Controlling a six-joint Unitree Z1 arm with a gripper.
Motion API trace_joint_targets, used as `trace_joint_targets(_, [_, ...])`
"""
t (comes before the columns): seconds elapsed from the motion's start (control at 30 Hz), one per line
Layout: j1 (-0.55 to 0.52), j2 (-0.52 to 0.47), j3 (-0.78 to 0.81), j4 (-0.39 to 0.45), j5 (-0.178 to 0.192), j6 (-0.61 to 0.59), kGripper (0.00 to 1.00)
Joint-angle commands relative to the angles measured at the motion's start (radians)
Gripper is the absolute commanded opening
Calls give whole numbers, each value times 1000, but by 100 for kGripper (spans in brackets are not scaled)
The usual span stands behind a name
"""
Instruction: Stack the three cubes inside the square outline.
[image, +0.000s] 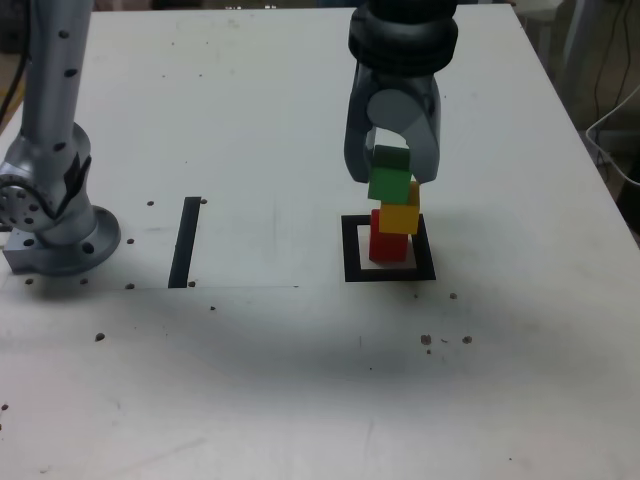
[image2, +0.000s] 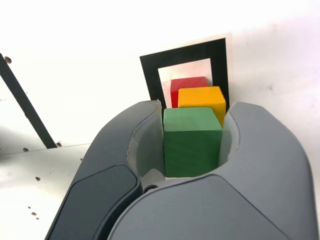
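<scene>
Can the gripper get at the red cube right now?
Probably not directly. The red cube sits at the bottom of the stack inside the square outline, with the yellow cube and green cube on top, and the gripper is around the green one.

The green matt block (image2: 192, 141), the yellow matt block (image2: 202, 101) and the red matt block (image2: 187, 86) are showing flat, even faces without gloss. The grey moulded plastic gripper (image2: 193, 135) is presenting smooth, satin shells that are catching a soft sheen. The black square frame (image: 388, 249) and the straight black strip (image: 185, 241) are looking like flat matt tape or print. The white smooth tabletop (image: 250, 120) is appearing dull, speckled with small dark holes. The silver metal-looking arm base (image: 55, 200) is reflecting light faintly.
</scene>
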Motion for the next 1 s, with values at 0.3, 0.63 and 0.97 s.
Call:
trace_joint_targets(0.3, [2, 8, 10, -16, -5, 7, 88])
trace_joint_targets(0.63, [2, 4, 14, -24, 2, 6, 99])
trace_joint_targets(0.97, [2, -26, 30, -20, 4, 6, 99])
